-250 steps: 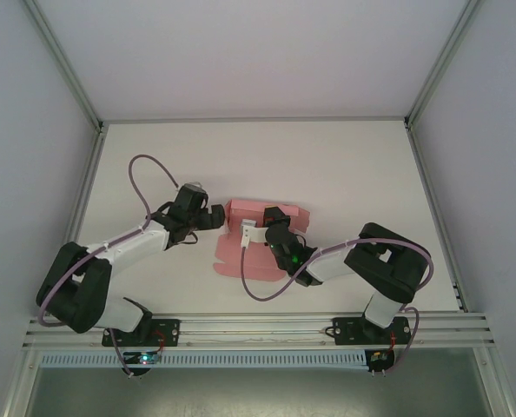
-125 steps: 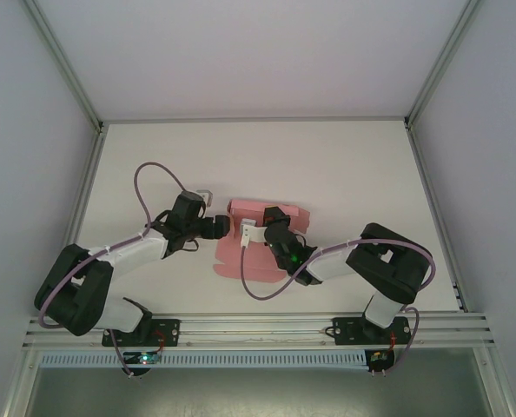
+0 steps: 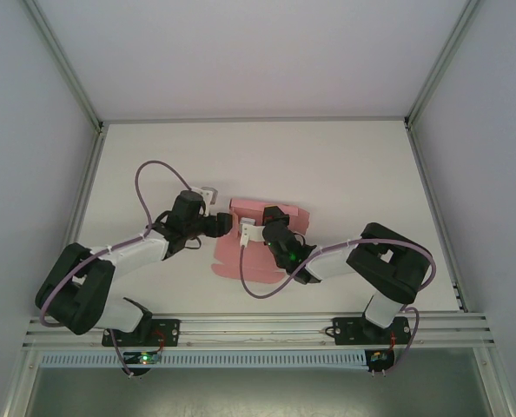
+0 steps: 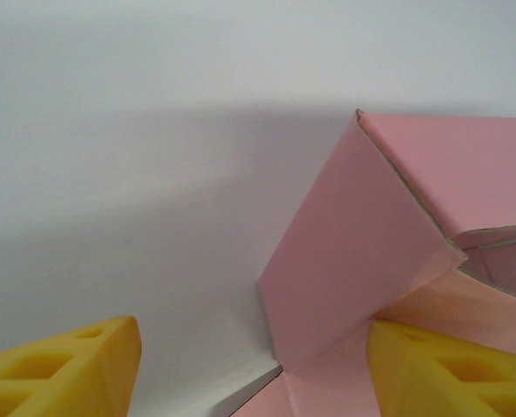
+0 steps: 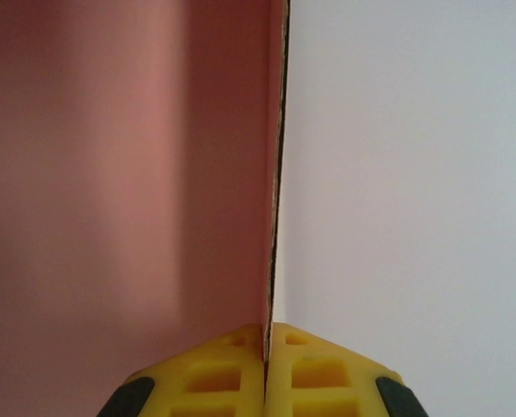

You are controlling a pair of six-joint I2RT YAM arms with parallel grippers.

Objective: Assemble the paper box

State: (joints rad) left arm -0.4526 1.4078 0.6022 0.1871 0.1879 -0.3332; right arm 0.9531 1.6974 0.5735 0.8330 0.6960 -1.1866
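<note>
Pinching a raised wall of the half-folded paper box (image 3: 230,259), the right pincer (image 5: 267,365) holds while the left pincer (image 3: 224,224) stands spread; most folds seemingly remain.

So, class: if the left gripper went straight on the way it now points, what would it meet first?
Most likely the left gripper would meet the raised side panel of the paper box, just ahead of its open jaws, though depth is hard to judge.

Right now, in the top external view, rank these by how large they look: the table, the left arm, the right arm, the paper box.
1. the table
2. the left arm and the right arm: alike, so unranked
3. the paper box, partly covered by the right arm
</note>
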